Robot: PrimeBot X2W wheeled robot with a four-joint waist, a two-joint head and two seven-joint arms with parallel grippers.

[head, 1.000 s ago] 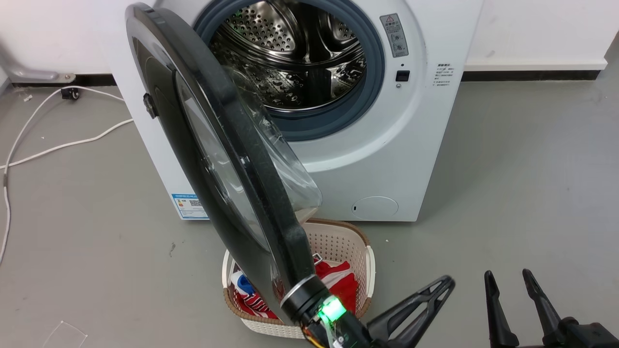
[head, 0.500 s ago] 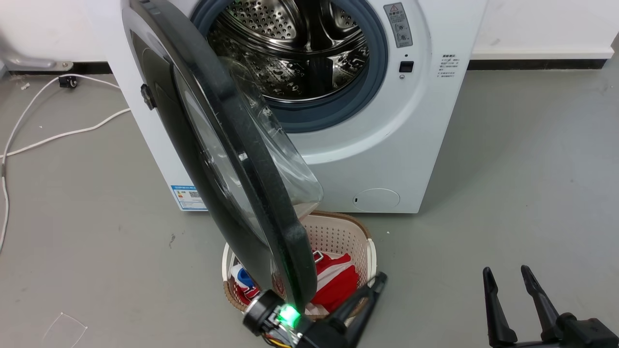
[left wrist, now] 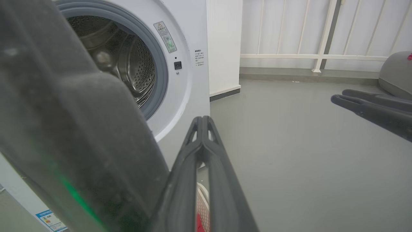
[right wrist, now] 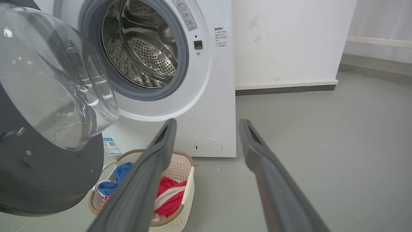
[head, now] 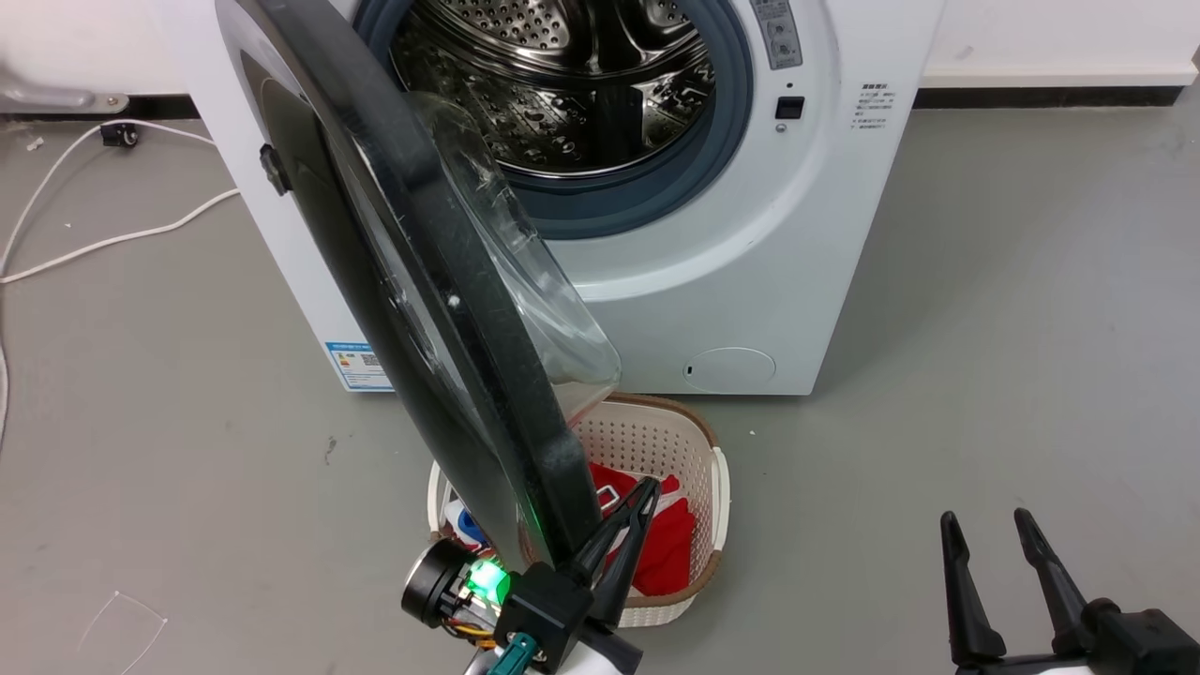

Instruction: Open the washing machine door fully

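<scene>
Reading this as mid-swing — the washing machine door stands about half open, edge-on over the laundry basket, my left tool closed narrow and empty just inside its free rim, right tool spread wide, idle — next I press that rim outward, leftward.

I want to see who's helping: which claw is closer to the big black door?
Left. The left claw sits beside the lower edge of the washing machine door; the right claw is far off to its right.
</scene>
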